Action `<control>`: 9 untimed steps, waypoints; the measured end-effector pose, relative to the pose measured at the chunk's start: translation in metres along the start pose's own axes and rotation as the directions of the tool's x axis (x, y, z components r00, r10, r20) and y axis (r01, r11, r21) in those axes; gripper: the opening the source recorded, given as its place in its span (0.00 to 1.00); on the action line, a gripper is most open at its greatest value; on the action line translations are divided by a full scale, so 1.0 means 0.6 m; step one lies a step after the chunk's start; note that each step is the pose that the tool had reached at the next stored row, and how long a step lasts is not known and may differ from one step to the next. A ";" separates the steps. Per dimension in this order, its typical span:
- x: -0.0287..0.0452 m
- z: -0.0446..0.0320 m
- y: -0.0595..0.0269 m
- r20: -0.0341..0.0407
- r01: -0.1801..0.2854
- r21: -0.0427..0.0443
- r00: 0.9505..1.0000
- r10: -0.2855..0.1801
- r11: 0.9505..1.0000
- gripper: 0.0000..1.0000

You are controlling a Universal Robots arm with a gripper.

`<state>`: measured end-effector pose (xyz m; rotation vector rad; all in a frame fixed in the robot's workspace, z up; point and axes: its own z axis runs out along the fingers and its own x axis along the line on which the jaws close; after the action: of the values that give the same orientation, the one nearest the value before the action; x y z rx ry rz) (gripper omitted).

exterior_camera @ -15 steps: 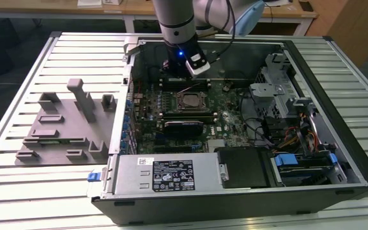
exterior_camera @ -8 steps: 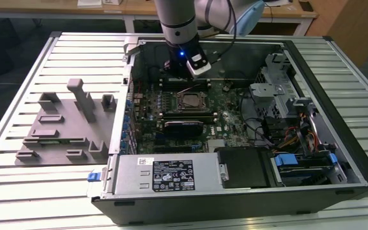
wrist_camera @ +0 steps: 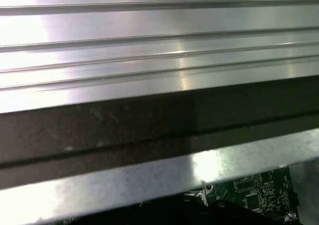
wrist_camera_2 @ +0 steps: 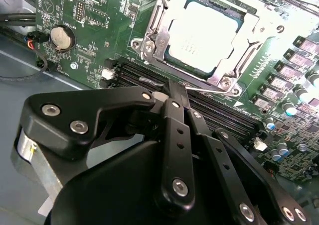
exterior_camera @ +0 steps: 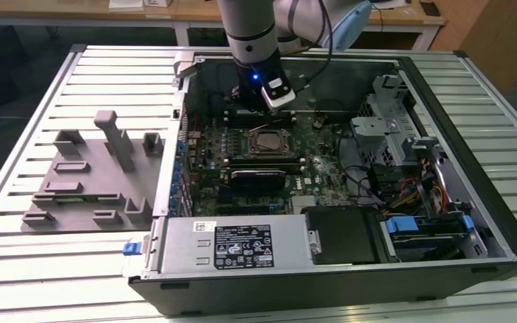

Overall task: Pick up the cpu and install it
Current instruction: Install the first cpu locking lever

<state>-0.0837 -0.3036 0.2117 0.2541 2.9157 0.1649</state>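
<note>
One computer case [exterior_camera: 330, 282] lies open on the slatted bench [exterior_camera: 25, 282]. At mid-board the cpu [wrist_camera_2: 204, 33] sits inside the metal socket frame [wrist_camera_2: 149, 46], silver top up. Just beyond it, toward the bench's far edge, the end effector [wrist_camera_2: 172, 91] hangs over the memory slots [wrist_camera_2: 132, 73]. It is together, not apart.

You're looking at a ribbed metal table [exterior_camera: 25, 269], slats running side to side. Two things sit directly on it: the open computer case [exterior_camera: 330, 286], across the middle and the exterior view's right, and a grey fixture block [exterior_camera: 70, 202] with upright posts, just beside the case on the exterior view's left.
</note>
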 end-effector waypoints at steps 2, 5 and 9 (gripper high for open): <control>0.000 0.000 0.000 0.000 0.000 0.000 1.000 0.000 1.000 0.11; 0.000 0.001 0.000 0.001 -0.006 0.001 1.000 0.006 1.000 0.11; 0.000 0.002 0.000 0.002 -0.017 0.004 1.000 0.017 1.000 0.11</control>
<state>-0.0837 -0.3036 0.2105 0.2795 2.9126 0.1618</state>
